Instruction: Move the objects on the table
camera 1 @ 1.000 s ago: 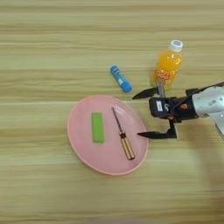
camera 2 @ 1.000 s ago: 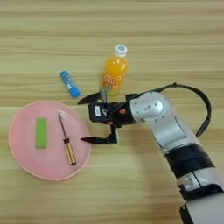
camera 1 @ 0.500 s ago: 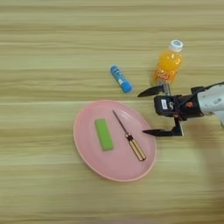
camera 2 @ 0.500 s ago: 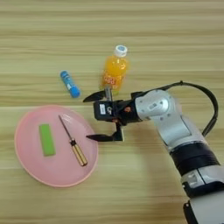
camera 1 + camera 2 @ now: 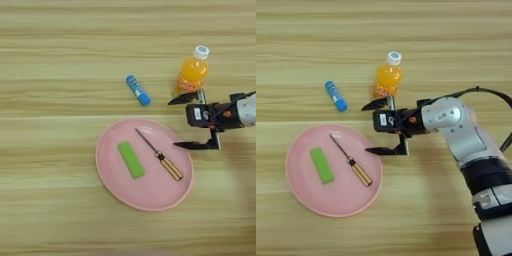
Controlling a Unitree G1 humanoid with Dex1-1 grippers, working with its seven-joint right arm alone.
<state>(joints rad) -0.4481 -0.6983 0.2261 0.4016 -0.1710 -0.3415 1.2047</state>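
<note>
End effector (image 5: 372, 128), open with one finger over the rim, dragged the plate (image 5: 301, 196) holding block (image 5: 322, 164) and screwdriver (image 5: 352, 163), bottle (image 5: 387, 76) upright just behind it on the surface (image 5: 406, 30), likely next.

Right arm is a chunky silver forearm (image 5: 456, 125) with rounded, segmented shells and darker black sections lower down near the edge. A black cable (image 5: 491, 95) loops off the back of it. The gripper (image 5: 372, 128) is a black boxy unit with a white label, orange-red bits, and two thin pointed black fingers (image 5: 381, 150).
</note>
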